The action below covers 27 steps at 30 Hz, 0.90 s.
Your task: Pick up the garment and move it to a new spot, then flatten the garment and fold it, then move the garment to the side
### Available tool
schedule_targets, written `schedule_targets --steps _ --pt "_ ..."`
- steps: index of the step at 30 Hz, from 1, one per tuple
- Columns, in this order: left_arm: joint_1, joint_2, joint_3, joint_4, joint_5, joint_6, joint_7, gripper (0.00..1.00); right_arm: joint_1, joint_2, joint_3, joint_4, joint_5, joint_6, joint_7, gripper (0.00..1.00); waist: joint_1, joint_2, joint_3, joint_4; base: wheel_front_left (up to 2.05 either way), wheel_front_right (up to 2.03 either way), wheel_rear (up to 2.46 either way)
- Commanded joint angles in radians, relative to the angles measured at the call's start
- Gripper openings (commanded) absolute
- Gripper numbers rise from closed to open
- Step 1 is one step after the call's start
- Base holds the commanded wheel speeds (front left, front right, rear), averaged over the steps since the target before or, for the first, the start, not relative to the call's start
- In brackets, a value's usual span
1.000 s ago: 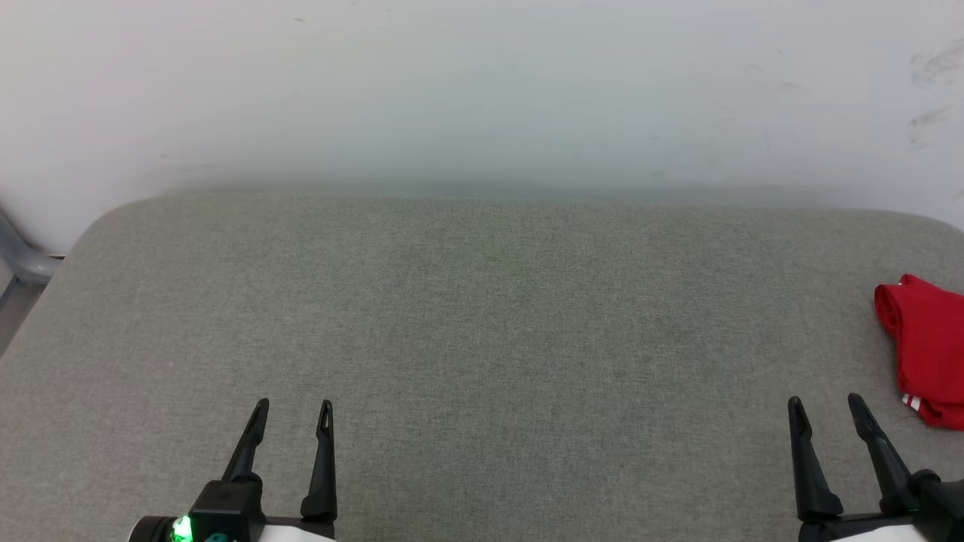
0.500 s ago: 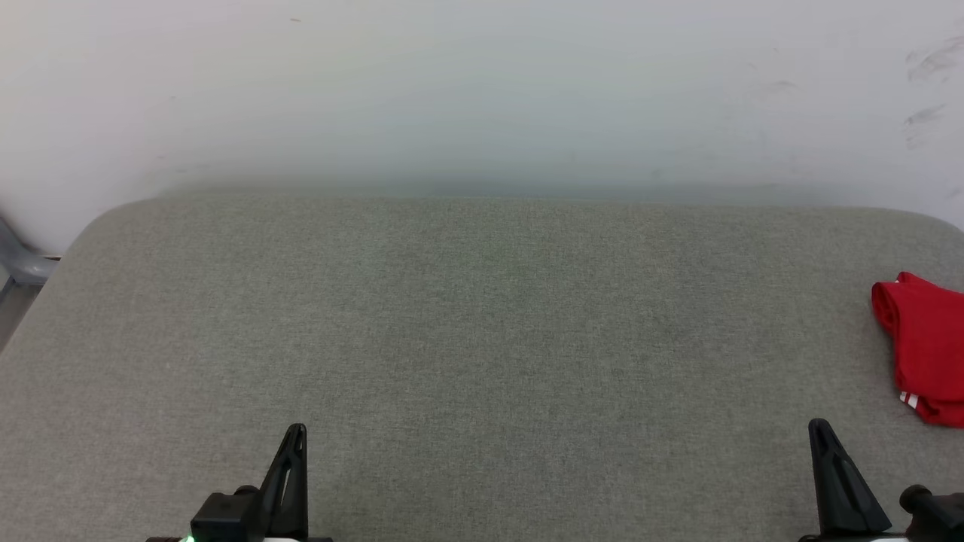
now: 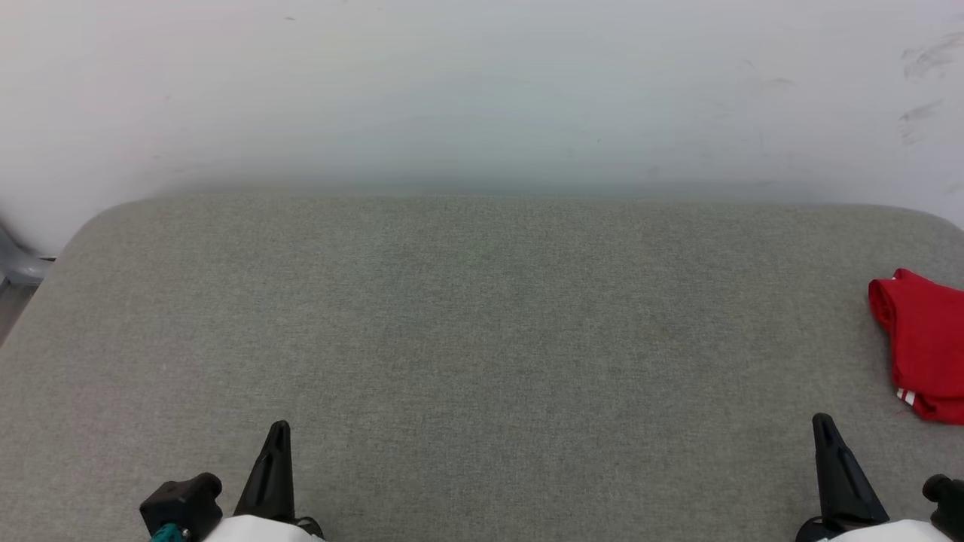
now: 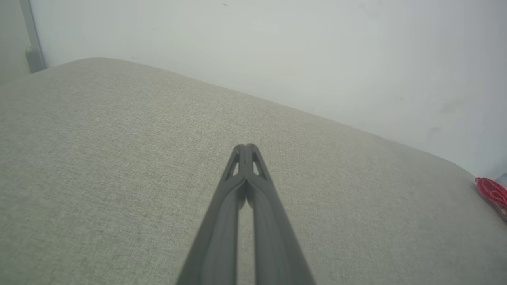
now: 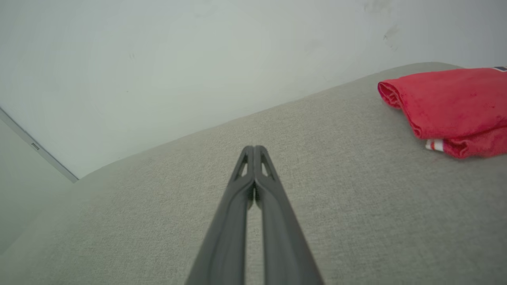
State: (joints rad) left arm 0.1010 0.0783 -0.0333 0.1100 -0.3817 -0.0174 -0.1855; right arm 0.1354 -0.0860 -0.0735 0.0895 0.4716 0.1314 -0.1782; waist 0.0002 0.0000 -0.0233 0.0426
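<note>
The task is being judged as nearly or wholly done. The red jersey-style garment with red-and-white striped trim (image 3: 922, 346) is lying folded into a compact stack at the 3 o'clock edge of the grey fabric-covered bench (image 3: 482, 339), well apart from the middle. No flattening or folding is being seen as left.

The cloth is looking soft and thick, with a rolled fold at its 11 o'clock corner and a small strip of white trim showing at its 7 o'clock corner.

The left pincer (image 4: 246, 147) and the right pincer (image 5: 254, 147) are each being held fully closed on nothing, at 7 and 5 o'clock over the bench. The garment is being touched by neither.
</note>
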Motion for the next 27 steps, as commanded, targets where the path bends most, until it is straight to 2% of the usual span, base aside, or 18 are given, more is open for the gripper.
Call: schedule_targets --steps 1,27 --pt "-0.03 -0.002 0.007 -0.009 -0.036 -0.005 0.006 0.0 -0.03 0.001 -0.002 -0.009 0.036 0.0 0.005 0.0 -0.0001 0.0 0.0 0.0 0.0 0.0 0.0" --pt "-0.094 -0.008 0.052 0.039 -0.448 -0.043 0.104 0.0 -0.106 0.008 -0.009 0.046 0.42 0.0 0.099 0.0 -0.0001 0.0 0.006 -0.01 0.0 0.0 0.0"
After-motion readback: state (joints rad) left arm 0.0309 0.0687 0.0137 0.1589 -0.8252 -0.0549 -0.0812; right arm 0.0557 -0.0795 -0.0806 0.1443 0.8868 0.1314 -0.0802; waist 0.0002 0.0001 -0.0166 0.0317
